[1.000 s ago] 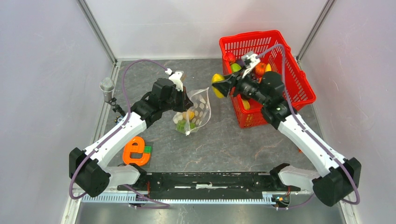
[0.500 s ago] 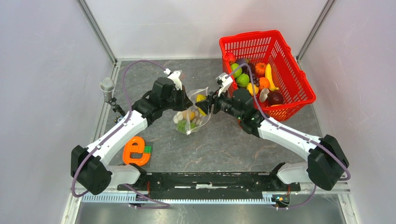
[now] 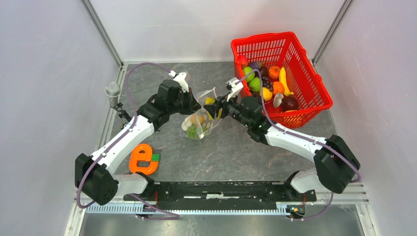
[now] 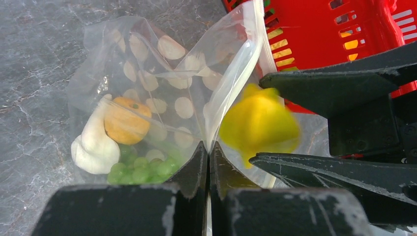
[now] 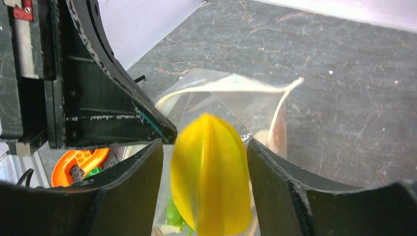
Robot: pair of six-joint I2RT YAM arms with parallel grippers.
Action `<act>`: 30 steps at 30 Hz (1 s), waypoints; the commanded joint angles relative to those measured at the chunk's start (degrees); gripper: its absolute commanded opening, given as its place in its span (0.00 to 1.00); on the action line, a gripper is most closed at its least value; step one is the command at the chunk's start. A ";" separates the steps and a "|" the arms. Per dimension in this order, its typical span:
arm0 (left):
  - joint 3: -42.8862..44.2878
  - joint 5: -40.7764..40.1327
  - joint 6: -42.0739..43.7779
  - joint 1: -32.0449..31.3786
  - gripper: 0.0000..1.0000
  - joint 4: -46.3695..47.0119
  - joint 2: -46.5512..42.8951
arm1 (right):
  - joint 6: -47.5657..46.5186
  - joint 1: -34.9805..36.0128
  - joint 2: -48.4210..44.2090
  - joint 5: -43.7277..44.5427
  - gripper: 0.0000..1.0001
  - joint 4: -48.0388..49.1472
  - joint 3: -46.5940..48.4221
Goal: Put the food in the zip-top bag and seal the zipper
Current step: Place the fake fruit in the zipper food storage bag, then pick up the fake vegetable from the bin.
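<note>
The zip-top bag (image 3: 202,119) hangs open at mid-table, its zipper (image 5: 221,84) strip curving along the raised mouth. My left gripper (image 3: 195,105) is shut on the bag's mouth edge (image 4: 208,147) and holds it up. Inside lie an orange fruit (image 4: 127,120), a white piece (image 4: 93,142) and green grapes (image 4: 140,169). My right gripper (image 3: 213,108) is at the bag's mouth. A yellow ribbed fruit (image 5: 209,172) sits between its fingers (image 5: 137,172), blurred, with a narrow gap on each side. The fruit also shows in the left wrist view (image 4: 258,123).
The red mesh basket (image 3: 307,78) at the back right holds several more toy fruits and vegetables. A flat orange e-shaped toy (image 3: 142,158) lies at the front left. A small grey microphone-like post (image 3: 112,91) stands by the left rail.
My right arm swung left from the basket, carrying the yellow fruit to the bag's mouth. Its jaws now stand slightly off the fruit. My left gripper kept holding the bag's edge.
</note>
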 commanded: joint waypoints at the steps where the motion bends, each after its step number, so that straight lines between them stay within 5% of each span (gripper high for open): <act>1: 2.97 1.27 -1.82 0.93 0.02 2.12 0.11 | -3.07 0.35 1.99 -1.42 0.71 -0.86 7.30; 5: 2.80 0.99 -1.81 1.29 0.02 1.99 0.09 | -3.87 0.35 1.13 -2.40 0.83 -1.35 7.22; 13: 2.21 0.76 -1.77 1.46 0.02 2.16 0.09 | -7.42 0.28 -5.74 0.55 0.84 -6.62 8.25; 19: 1.69 1.46 -1.45 1.43 0.02 2.56 -0.44 | -8.75 -1.44 -11.49 24.07 0.89 -20.48 12.26; 23: 1.56 2.50 -1.34 1.47 0.02 2.69 -0.78 | -6.66 -6.89 -12.81 30.35 0.89 -29.27 15.10; 30: 1.33 3.84 -0.94 1.48 0.02 2.77 -2.12 | -5.98 -23.24 -6.98 24.46 0.85 -45.06 20.06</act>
